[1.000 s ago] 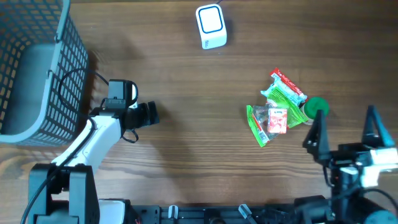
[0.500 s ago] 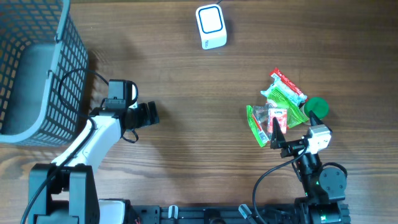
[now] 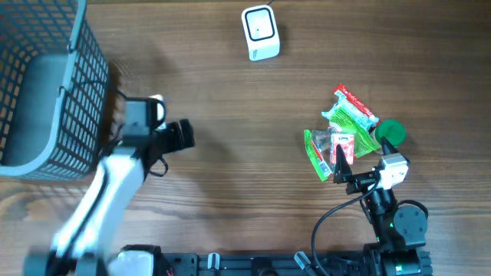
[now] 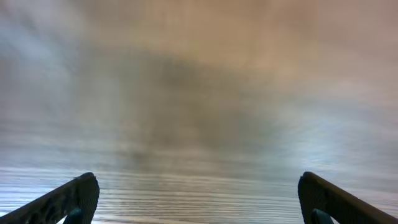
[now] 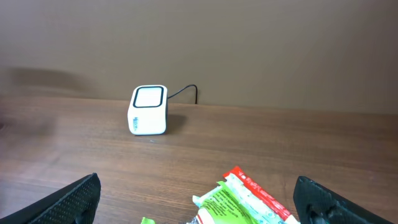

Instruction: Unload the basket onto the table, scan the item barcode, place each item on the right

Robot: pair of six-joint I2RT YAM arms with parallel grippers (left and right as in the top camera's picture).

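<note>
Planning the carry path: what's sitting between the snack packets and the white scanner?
Nothing. Only bare wooden table lies between the snack packets and the scanner, as the overhead view shows.

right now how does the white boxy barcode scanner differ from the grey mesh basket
The white boxy barcode scanner is small and solid-sided; the grey mesh basket is far larger, with see-through walls. The scanner sits far centre, trailing a cable; the basket far left. Both rest on the wooden table.

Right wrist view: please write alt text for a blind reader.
A white barcode scanner stands on a wooden table before a brown wall. Green and red packets lie at the bottom edge, framed by the open right gripper.
</note>
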